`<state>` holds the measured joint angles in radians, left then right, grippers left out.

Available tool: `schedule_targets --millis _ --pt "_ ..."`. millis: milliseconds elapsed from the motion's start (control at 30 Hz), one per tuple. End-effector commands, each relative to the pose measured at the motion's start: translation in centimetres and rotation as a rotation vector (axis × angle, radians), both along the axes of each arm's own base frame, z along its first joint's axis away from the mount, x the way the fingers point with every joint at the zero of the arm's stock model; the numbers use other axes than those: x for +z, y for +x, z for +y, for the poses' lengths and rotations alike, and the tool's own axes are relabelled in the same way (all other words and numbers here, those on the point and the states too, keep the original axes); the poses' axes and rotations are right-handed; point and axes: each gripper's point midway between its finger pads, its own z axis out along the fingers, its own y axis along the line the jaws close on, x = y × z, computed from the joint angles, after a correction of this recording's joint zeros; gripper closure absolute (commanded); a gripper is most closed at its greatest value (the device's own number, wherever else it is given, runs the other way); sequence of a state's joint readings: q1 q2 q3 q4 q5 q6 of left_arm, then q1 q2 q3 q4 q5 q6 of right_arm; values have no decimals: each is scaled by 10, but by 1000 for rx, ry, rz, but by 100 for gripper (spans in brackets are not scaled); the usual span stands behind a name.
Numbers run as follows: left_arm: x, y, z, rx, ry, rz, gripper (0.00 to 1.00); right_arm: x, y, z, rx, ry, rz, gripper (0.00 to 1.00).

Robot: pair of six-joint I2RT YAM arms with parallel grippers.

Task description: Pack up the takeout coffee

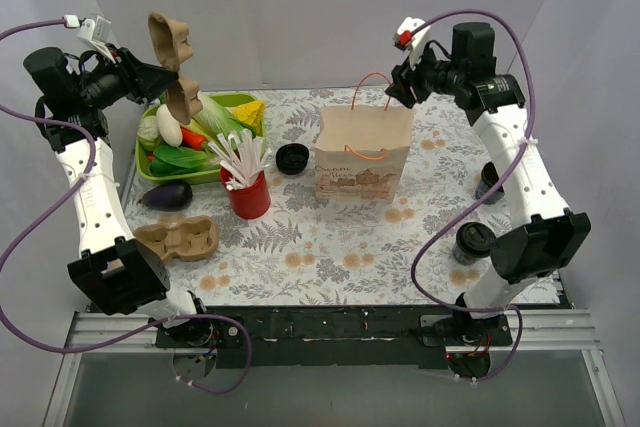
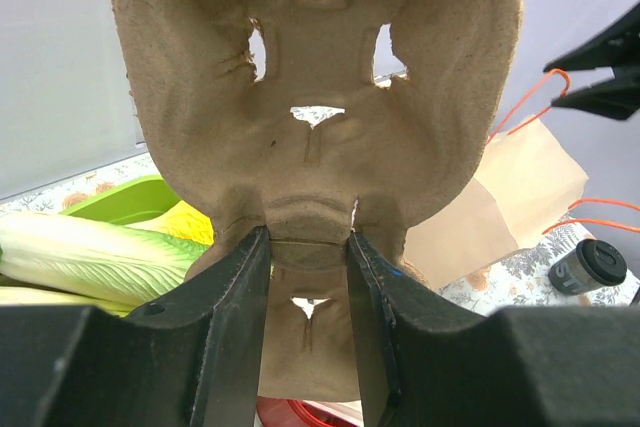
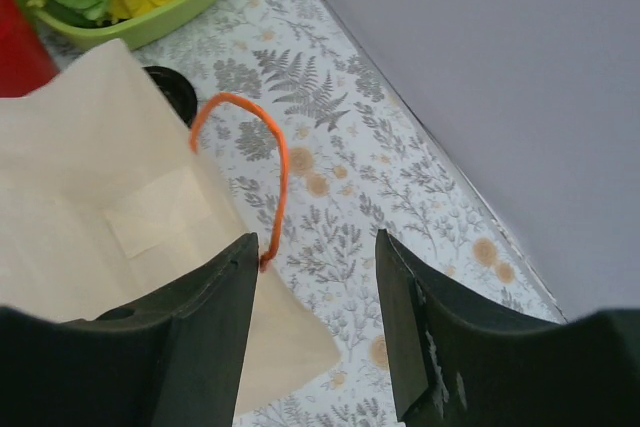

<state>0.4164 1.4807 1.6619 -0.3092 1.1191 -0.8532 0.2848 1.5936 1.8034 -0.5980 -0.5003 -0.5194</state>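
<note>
Takeout coffee [image 1: 473, 240] sits on the table [image 1: 330, 247] beside the right arm [image 1: 520, 167]. Left gripper [image 2: 307, 239] is clamped on a cardboard cup tray [image 2: 320, 97]. Right gripper [image 3: 317, 242] is apart above the paper bag [image 3: 90, 197].

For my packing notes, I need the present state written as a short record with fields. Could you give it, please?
left gripper: shut on cardboard cup carrier, held above the green tray
right gripper: open, over the paper bag and its orange handle, holding nothing
paper bag: upright, mid-table
takeout coffee: lidded, on the table, outside the bag
packing: not yet done
</note>
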Motion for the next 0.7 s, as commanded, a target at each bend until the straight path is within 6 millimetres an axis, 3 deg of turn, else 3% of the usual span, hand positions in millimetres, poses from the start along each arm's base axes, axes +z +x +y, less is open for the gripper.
schedule_targets --millis 0,167,400,667 --pt "20 -20 -12 -25 30 -66 100 32 35 -14 -5 22 -95 42" --pt "21 -21 -12 -26 32 -70 100 3 34 -16 105 -9 15 40" --pt "19 -24 -13 -23 32 -67 100 -16 20 -12 181 20 88 40" --pt "22 -26 -13 -20 32 -74 100 -42 17 -14 208 -27 146 40"
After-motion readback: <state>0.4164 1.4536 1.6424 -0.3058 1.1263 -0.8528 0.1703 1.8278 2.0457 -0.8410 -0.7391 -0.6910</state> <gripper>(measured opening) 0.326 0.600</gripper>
